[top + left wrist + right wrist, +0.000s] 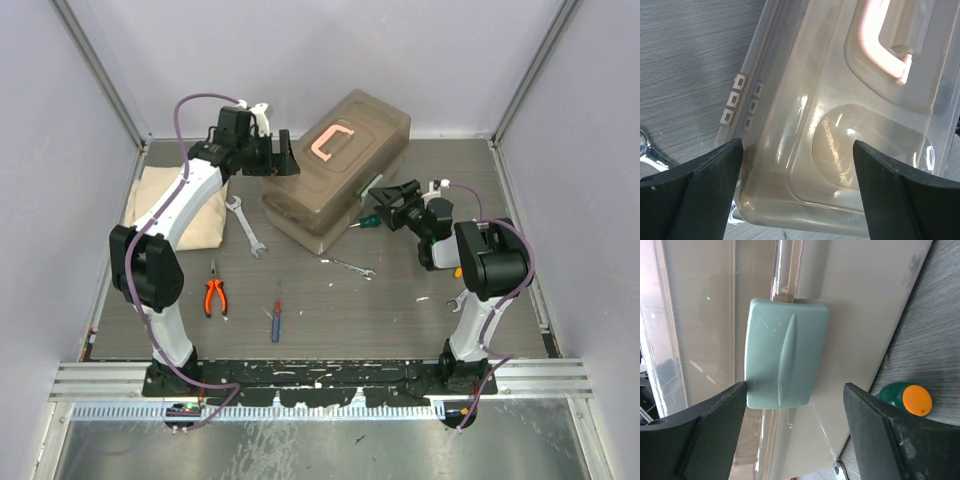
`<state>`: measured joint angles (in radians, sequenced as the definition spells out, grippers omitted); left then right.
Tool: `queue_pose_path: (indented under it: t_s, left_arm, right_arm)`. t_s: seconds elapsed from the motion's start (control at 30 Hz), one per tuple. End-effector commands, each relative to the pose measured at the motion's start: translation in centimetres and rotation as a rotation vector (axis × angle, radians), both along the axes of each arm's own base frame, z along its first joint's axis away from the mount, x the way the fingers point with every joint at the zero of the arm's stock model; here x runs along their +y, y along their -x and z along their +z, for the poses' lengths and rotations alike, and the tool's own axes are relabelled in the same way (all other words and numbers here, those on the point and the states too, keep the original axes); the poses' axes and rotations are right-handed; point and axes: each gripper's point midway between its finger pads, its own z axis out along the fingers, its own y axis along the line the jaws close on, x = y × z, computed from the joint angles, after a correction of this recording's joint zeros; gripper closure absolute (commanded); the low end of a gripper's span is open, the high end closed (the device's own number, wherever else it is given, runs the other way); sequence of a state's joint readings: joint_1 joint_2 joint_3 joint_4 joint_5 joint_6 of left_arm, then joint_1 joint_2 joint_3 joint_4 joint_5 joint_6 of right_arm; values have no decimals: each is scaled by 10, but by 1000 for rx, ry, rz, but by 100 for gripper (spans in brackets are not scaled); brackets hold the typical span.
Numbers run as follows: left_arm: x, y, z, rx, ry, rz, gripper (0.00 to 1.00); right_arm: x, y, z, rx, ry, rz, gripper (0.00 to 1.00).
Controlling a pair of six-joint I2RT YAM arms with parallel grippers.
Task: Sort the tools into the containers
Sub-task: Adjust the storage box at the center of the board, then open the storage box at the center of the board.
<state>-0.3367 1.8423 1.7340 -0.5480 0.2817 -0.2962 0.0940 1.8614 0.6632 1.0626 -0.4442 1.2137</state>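
Observation:
The brown translucent toolbox [340, 175] lies shut with its pink handle [333, 140] on top, so the containers inside are hidden. My left gripper [283, 157] stands open astride the box's back-left corner [805, 165]. My right gripper [385, 203] is open at the pale green latch [785, 352], and its left finger [715, 425] sits at the latch's edge. Tools lie on the table: a wrench [245, 225], a smaller wrench [350, 267], orange pliers [214, 297], a blue-red screwdriver [277, 312] and a green screwdriver [905, 399] beside the box.
A tan cloth [199, 234] lies at the left behind the left arm. One more small wrench [455, 303] rests by the right arm's base. Grey walls and metal rails close in the table on three sides.

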Motion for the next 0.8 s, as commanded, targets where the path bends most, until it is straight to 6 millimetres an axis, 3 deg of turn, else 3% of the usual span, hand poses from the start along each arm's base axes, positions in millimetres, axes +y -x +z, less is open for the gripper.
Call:
queue_pose_path:
  t_s: [0.0,0.33,0.77]
  left_arm:
    - [5,0,-9,31,-62,26,12]
    - [15,5,-29,86,-118,58,17]
    - [12,6,-32,89,-125,39,17]
  right_arm:
    - [1,-10,52,-185,-116,-2,18]
    - [5,-15,52,-199,-188,1,18]
    - [20,-19,37,-185,-213,13,18]
